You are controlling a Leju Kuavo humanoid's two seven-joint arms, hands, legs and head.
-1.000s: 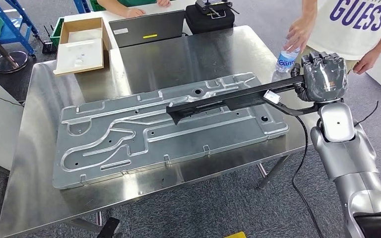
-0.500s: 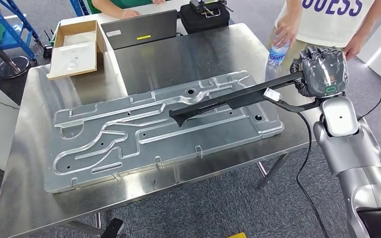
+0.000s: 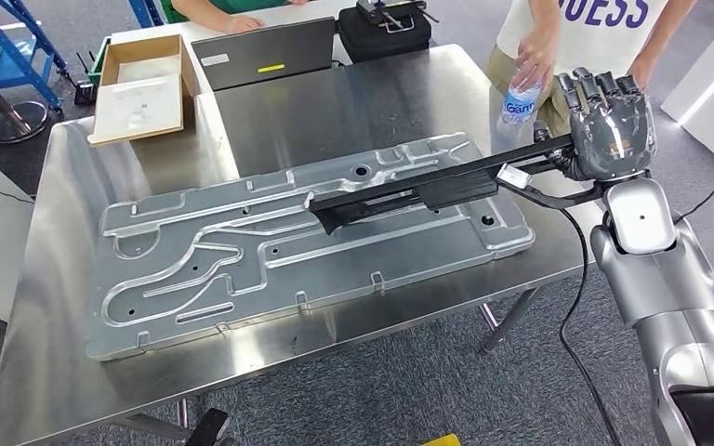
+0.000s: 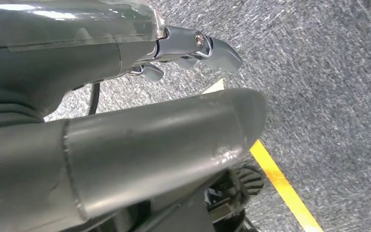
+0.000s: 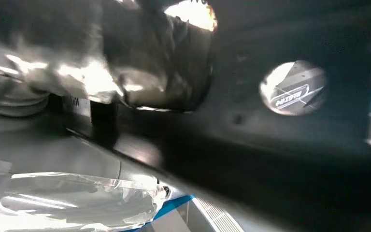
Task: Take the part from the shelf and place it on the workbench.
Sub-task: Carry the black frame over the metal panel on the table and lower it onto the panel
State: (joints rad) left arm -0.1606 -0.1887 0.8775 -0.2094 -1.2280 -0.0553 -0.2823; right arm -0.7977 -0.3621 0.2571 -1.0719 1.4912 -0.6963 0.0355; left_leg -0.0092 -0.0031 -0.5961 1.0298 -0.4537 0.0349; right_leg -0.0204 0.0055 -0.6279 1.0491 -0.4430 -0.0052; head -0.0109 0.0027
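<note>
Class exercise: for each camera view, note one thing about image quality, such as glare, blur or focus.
Head view: sharp, with overhead light glaring off the steel workbench and the pressed metal panel. Left wrist view: the left hand is soft and close, the carpet behind it crisp. Right wrist view: dark and smeared, the black part underexposed, bright patches blown out.

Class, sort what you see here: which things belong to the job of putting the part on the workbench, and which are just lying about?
Belongs to the job:
long black part, next to the open right robot hand
steel workbench

Just lying about:
large stamped metal panel
cardboard box
laptop
water bottle under a person's hand
</note>
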